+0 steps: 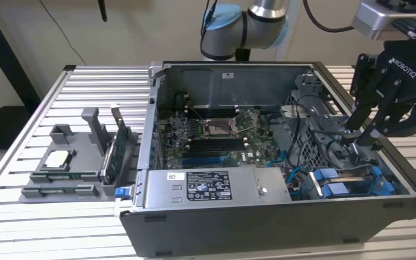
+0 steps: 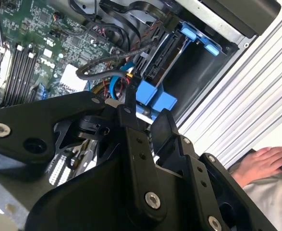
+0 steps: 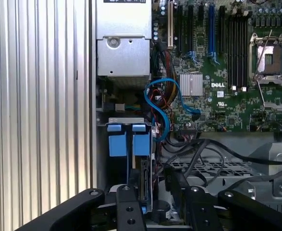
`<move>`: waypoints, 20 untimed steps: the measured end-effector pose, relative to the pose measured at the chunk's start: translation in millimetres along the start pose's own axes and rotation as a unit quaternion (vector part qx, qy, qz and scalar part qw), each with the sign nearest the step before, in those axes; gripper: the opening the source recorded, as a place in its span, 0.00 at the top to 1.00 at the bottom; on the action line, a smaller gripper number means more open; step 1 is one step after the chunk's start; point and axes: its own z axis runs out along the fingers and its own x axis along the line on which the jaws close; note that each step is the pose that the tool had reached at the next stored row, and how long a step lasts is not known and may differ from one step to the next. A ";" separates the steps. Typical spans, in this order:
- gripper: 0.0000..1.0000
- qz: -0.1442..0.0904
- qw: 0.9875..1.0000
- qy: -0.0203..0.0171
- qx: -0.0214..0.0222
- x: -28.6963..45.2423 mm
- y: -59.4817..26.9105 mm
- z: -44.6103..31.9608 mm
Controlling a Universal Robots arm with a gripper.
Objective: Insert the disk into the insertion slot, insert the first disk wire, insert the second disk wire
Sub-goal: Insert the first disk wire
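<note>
You get just the blue end of the disk (image 1: 336, 188); the case wall (image 1: 266, 233) hides its body. In both wrist views the gripper (image 2: 148, 113) blocks much of the case with its own body. The arm (image 1: 255, 19) and a person's hand (image 2: 265, 163) run off the picture edges.

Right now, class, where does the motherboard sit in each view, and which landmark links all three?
Exterior view: the motherboard lies on the floor of the open case, mid-picture.
Second wrist view: the motherboard lies beyond the black cables.
First wrist view: the motherboard lies beside the grey power-supply box.
Shared landmark: its black memory slots.
</note>
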 end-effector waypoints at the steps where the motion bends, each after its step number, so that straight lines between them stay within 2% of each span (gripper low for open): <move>1: 0.60 0.000 1.000 0.000 0.000 0.0 0.0 0.9; 8: 0.60 0.000 1.000 -0.001 0.000 0.1 -0.4 8.0; 11: 0.60 0.000 1.000 -0.002 0.000 0.2 -0.5 11.6; 14: 0.60 0.000 1.000 -0.007 0.001 0.2 -0.7 15.7; 16: 0.60 -0.001 1.000 -0.014 0.001 0.2 -0.8 16.9; 17: 0.60 -0.001 1.000 -0.017 0.001 0.2 -0.8 16.9; 20: 0.60 -0.002 1.000 -0.019 0.001 0.0 -0.8 16.8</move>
